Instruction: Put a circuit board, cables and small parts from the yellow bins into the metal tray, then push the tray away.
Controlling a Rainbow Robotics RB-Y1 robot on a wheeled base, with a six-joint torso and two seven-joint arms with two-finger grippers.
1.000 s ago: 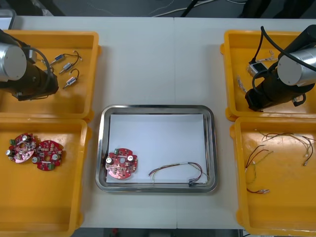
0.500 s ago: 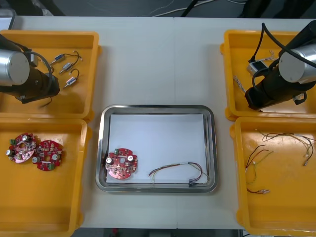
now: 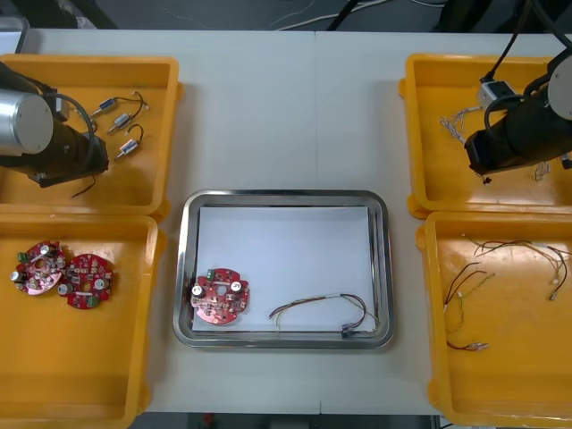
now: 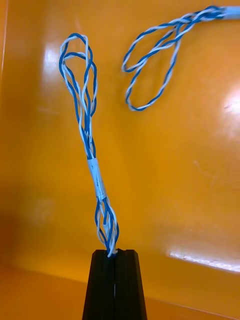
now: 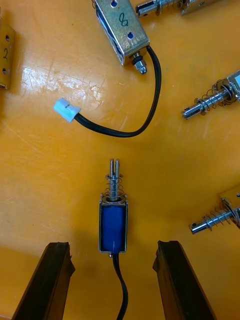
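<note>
Carefully lift the blue and white cable (image 4: 93, 167), clamped in the right gripper (image 4: 114, 252) over the far right bin (image 3: 447, 183), clear of its wall before crossing to the tray (image 3: 181, 268); the left gripper (image 5: 114, 245) stands open astride a small metal part (image 5: 113, 227)

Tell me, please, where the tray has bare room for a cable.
Bare: the tray's far half, beyond the board and cable; crowded: its near strip. Over the far right bin, right gripper grips a twisted cable; left gripper, open, over a small part.
</note>
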